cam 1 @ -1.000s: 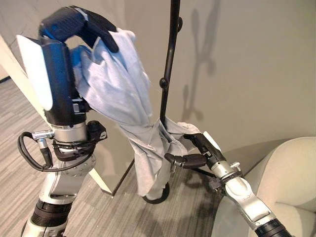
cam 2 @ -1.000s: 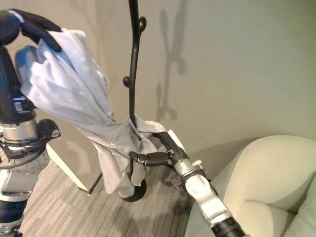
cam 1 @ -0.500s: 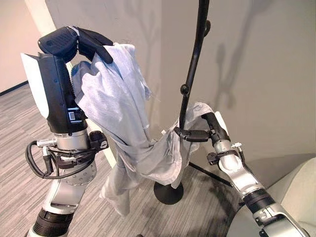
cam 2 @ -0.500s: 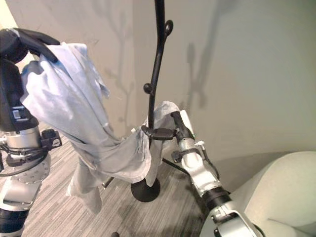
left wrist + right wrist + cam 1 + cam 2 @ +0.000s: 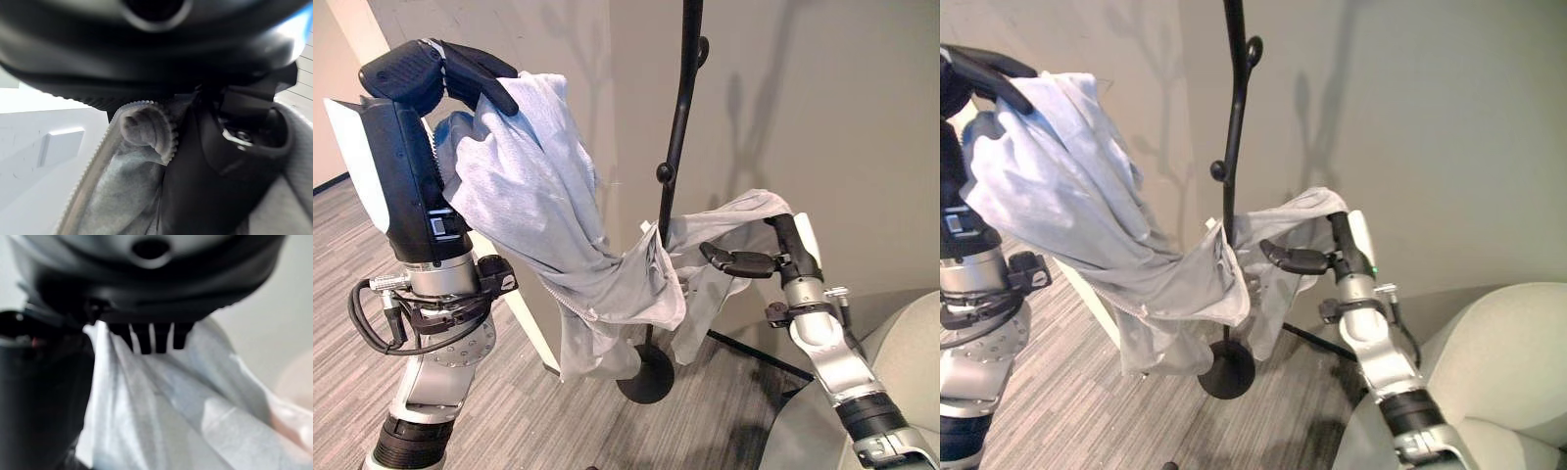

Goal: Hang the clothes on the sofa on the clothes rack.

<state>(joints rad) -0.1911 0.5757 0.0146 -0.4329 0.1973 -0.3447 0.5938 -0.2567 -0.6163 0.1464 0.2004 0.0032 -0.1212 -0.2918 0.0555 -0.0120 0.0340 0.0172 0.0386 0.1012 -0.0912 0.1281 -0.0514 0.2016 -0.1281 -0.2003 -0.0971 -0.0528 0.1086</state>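
A light grey zip-up garment (image 5: 543,201) hangs stretched between my two hands in front of a black clothes rack (image 5: 677,127). My left hand (image 5: 440,73) is raised high at the left, fingers curled over the garment's top edge; its zip hem (image 5: 132,132) shows by the hand in the left wrist view. My right hand (image 5: 759,259) is lower at the right of the rack's pole, with the grey cloth (image 5: 161,396) draped over it. The cloth's middle sags around the pole, above the rack's round base (image 5: 646,377).
A beige sofa (image 5: 1489,352) curves in at the lower right, close to my right arm. A plain wall stands behind the rack, with a wall corner and white panel at the left. Grey striped carpet (image 5: 538,421) covers the floor.
The camera has shifted. My right hand has lifted its end of the garment up and out to the right of the pole, so the cloth now spans wider. The left hand still holds its end high.
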